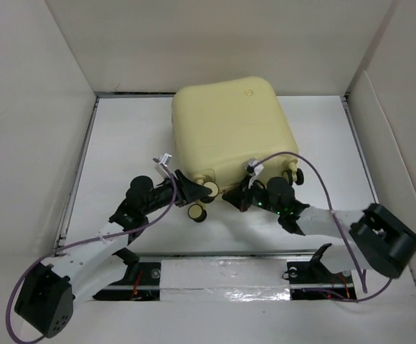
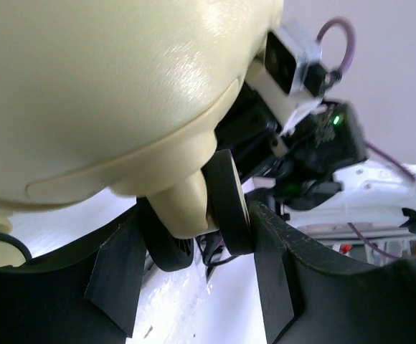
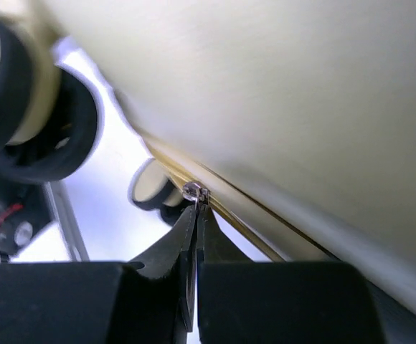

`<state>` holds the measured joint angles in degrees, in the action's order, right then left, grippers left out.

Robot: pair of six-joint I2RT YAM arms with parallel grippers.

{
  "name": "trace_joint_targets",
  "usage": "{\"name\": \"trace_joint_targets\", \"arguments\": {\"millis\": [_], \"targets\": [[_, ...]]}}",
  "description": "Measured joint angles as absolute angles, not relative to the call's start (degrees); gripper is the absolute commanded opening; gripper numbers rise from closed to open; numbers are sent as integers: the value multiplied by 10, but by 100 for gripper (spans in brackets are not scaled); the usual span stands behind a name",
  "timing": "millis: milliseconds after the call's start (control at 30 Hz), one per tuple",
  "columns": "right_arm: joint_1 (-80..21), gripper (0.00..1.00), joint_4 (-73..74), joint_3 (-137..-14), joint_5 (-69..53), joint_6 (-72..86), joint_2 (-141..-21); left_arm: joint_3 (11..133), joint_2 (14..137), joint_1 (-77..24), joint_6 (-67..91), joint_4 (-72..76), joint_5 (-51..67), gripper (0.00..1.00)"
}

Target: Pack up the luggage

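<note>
The yellow luggage [image 1: 229, 122] is closed up and sitting toward the back of the white table [image 1: 122, 143], wheels pointing at the arms. Left claw [image 1: 199, 189] is right on a caster wheel [image 1: 211, 188] at the near-left corner. Right claw [image 1: 233, 199] is tucked against the near edge, close by.

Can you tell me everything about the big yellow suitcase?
The pale-yellow hard-shell suitcase has smooth, shiny, plastic-looking sides and rounded corners. It looks closed and lies flat on the white table, with its cream-and-black caster wheels facing the arms. The left gripper clasps one of them; the right gripper pinches its small metal zip pull.
</note>
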<state>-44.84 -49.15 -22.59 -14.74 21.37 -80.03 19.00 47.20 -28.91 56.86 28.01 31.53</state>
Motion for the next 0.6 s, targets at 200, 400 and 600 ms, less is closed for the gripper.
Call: {"name": "trace_joint_targets", "arguments": {"millis": [200, 400, 600], "targets": [[-384, 0, -217, -223, -153, 183, -613, 268, 582, -466, 534, 285, 179, 0], [-377, 0, -174, -201, -143, 185, -558, 293, 650, -511, 547, 334, 125, 0], [-431, 0, -260, -177, -60, 236, -588, 357, 750, -519, 563, 379, 114, 0]]}}
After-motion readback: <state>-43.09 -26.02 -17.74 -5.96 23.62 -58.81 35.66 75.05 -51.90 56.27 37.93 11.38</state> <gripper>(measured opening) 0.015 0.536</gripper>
